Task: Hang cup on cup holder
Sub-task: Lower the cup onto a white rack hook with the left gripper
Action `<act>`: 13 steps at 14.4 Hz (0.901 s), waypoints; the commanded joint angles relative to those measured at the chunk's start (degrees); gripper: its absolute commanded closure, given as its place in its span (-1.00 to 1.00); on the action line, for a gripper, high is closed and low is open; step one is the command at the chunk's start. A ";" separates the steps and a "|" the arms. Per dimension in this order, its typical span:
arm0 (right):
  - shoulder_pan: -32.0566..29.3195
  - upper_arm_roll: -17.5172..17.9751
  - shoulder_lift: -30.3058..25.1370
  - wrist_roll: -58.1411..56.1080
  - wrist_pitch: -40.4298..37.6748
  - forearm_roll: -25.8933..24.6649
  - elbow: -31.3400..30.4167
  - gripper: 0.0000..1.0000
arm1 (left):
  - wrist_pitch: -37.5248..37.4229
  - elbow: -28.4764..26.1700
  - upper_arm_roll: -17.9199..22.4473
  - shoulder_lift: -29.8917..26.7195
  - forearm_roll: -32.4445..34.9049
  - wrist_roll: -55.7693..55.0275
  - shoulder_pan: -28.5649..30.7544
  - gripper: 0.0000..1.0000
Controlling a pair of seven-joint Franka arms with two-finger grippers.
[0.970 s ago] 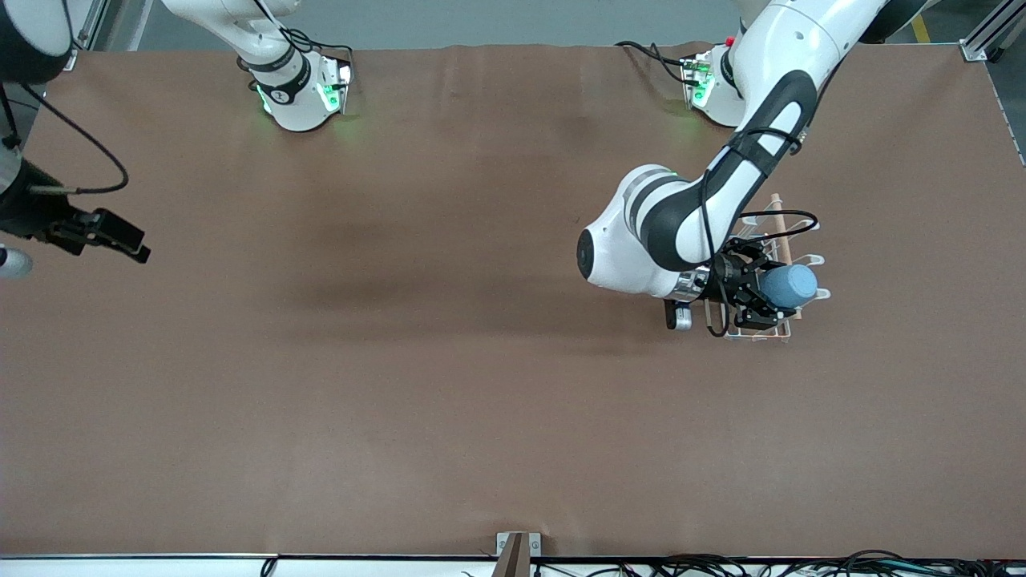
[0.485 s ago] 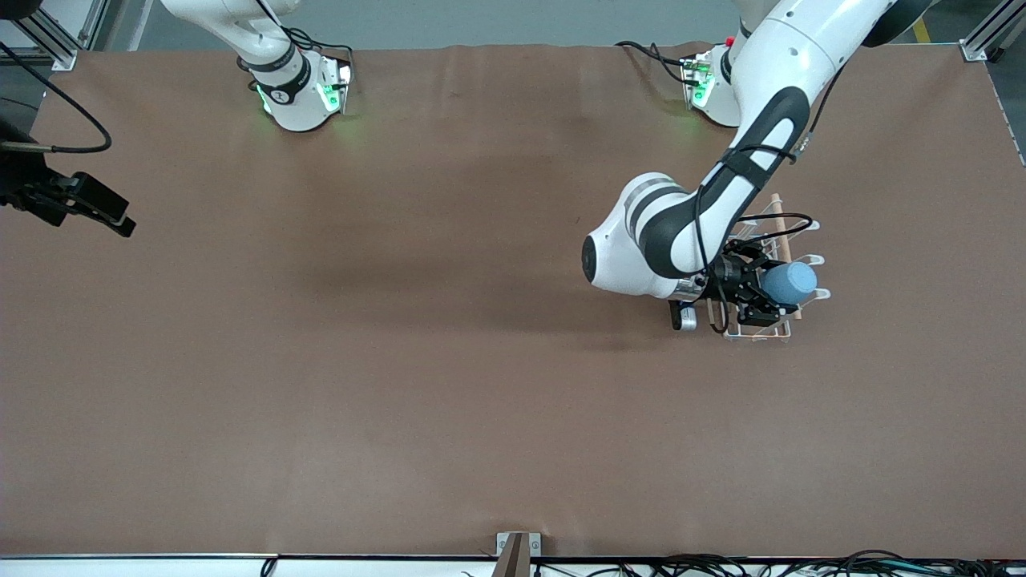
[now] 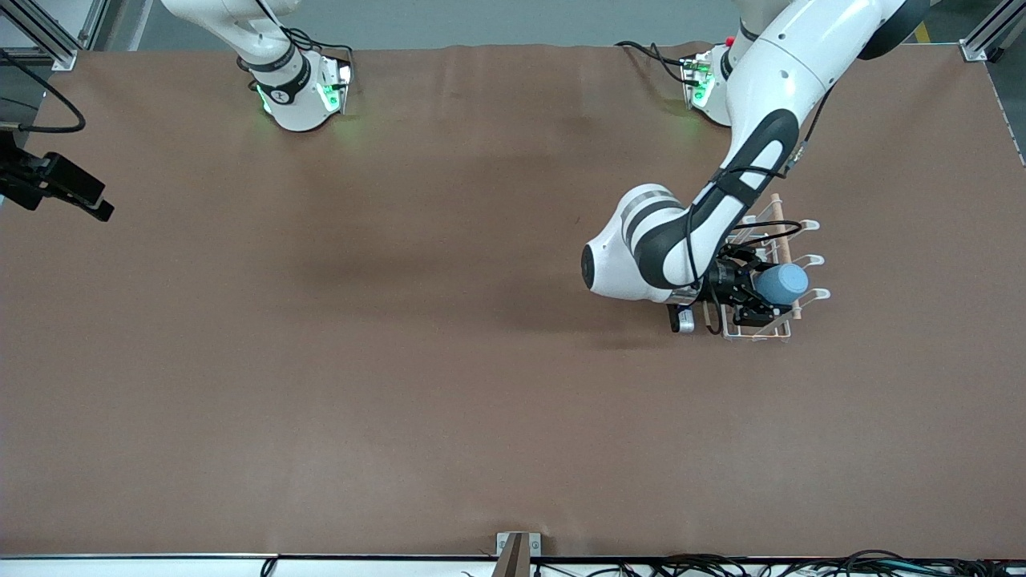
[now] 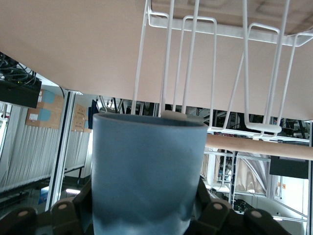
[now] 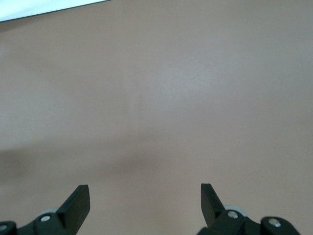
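Observation:
My left gripper (image 3: 753,293) is shut on the light-blue cup (image 3: 785,284) and holds it on its side over the white wire cup holder (image 3: 757,336), which stands toward the left arm's end of the table. In the left wrist view the cup (image 4: 146,171) fills the space between the dark fingers (image 4: 208,205). A rounded white peg tip (image 4: 173,116) shows right at the cup's rim. The holder's wires (image 4: 254,73) and wooden rod (image 4: 259,147) lie just past it. My right gripper (image 3: 84,200) is open and empty at the right arm's end of the table, over bare cloth (image 5: 145,203).
The brown table cloth (image 3: 449,361) covers the whole table. The arm bases (image 3: 300,96) stand along its robot-side edge. A small bracket (image 3: 517,549) sits at the edge nearest the front camera.
My left gripper has shifted the cup slightly along the holder. My right gripper has drawn back toward the robots' side, at the table's end.

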 commanded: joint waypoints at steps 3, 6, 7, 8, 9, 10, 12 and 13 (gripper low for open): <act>-2.82 0.74 0.72 -1.22 -0.73 0.25 1.29 -1.00 | 0.66 -0.11 -0.29 1.43 0.76 -2.58 0.19 -0.63; -2.38 0.74 0.72 -1.31 -0.90 0.42 0.76 -1.00 | 0.14 -0.29 -0.29 0.99 0.76 -1.88 0.45 -0.57; -2.38 0.74 0.63 -1.31 -0.99 0.51 0.50 -1.00 | 0.05 -0.46 -0.38 0.55 0.67 -1.70 0.80 -0.57; -2.29 0.74 0.63 -1.48 -1.08 0.51 0.32 -1.00 | -0.04 -0.64 -0.38 0.55 0.49 -1.70 0.72 -0.57; -2.12 0.74 0.63 -1.83 -1.86 0.60 0.23 -1.00 | -0.04 -0.64 -0.38 0.63 0.41 -1.79 0.72 -0.59; -2.12 0.65 0.63 -2.01 -1.96 0.60 -0.03 -1.00 | -0.04 -0.55 -0.38 0.72 0.40 -2.31 0.81 -0.70; -2.03 0.56 0.54 -2.19 -2.05 0.60 -0.12 -1.00 | 0.05 -0.46 -0.38 0.90 0.40 -2.93 0.72 -1.00; -2.03 0.48 0.54 -2.97 -2.31 0.60 -0.21 -1.00 | 0.05 -0.20 -0.38 0.90 0.32 -3.02 0.72 -1.00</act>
